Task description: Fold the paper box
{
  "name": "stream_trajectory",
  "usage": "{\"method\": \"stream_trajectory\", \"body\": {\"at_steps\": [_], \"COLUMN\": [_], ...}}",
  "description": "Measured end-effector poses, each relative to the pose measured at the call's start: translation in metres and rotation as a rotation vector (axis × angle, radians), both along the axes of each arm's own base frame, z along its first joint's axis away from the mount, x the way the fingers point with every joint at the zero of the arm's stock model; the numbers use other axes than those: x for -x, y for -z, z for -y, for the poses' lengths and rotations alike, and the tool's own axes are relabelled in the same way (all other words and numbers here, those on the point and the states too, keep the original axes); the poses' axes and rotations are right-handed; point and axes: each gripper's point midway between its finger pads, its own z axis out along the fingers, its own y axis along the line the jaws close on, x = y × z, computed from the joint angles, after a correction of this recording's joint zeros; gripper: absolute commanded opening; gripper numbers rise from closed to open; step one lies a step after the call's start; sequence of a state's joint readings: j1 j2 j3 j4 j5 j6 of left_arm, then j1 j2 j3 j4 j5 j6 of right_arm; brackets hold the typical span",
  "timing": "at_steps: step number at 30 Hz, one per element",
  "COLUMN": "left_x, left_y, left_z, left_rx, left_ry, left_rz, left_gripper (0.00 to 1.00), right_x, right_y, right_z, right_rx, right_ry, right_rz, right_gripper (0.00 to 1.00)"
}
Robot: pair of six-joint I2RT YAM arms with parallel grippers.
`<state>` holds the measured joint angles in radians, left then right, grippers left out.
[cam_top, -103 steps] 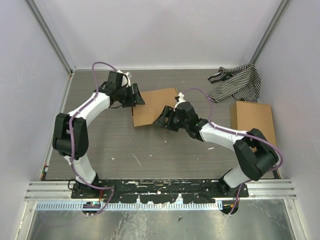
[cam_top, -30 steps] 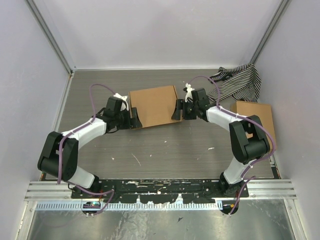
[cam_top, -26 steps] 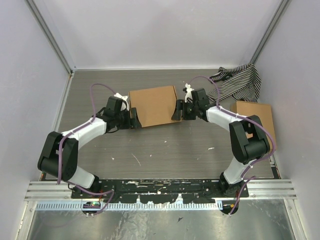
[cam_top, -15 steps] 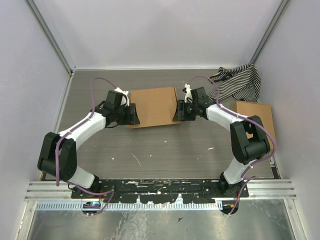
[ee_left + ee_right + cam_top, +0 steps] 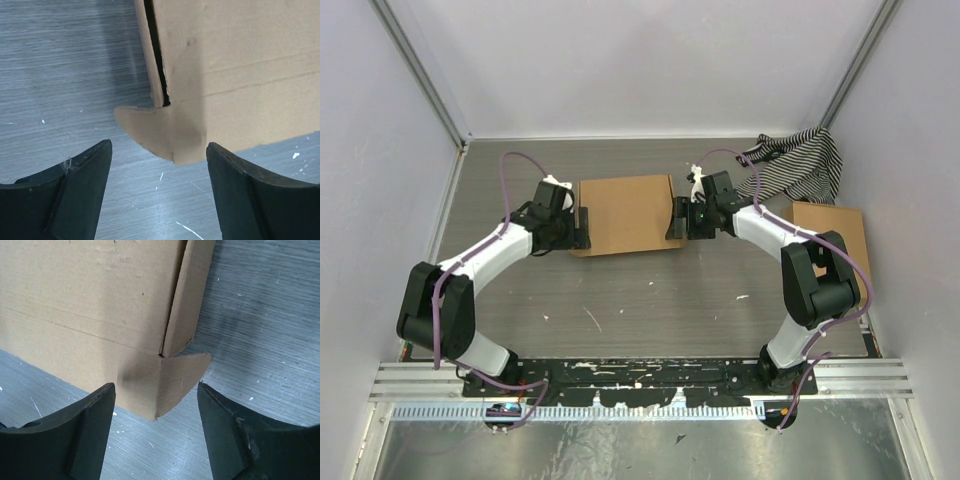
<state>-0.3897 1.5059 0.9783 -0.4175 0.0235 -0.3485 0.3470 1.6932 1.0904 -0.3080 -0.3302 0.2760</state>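
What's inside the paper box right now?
The inside is hidden: the paper box lies closed on the table, its top panel covering it. Only a dark slit along one side and a protruding tab show.

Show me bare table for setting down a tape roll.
Widest: the table between the paper box and the arm bases. Also the far strip behind it. Crowded: both box ends, at the left tool and right tool, and the right side with striped cloth and second box.

Left tool [image 5: 582, 228] and right tool [image 5: 677, 220] face each other low, jaws spread wide
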Motion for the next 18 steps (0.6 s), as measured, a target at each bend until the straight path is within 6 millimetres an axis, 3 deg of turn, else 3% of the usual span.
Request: {"method": "stream_trajectory", "body": {"at_steps": [8,18], "left_x": [-0.011,-0.014], "left_y": [0.016,0.016], "left_z": [0.005,0.019], "left_rx": [-0.004,0.063], "left_ry": [0.008,0.05], "left_rz": [0.0,0.01], "left_gripper": [0.8,0.76], "right_x": [-0.004,-0.002], "right_y": [-0.001,0.005], "right_z": [-0.001,-0.004], "right_rx": [-0.006,-0.012], "right_ry": [-0.001,-0.016], "right_rz": [0.015,0.004], "right_gripper": [0.7,0.67]}}
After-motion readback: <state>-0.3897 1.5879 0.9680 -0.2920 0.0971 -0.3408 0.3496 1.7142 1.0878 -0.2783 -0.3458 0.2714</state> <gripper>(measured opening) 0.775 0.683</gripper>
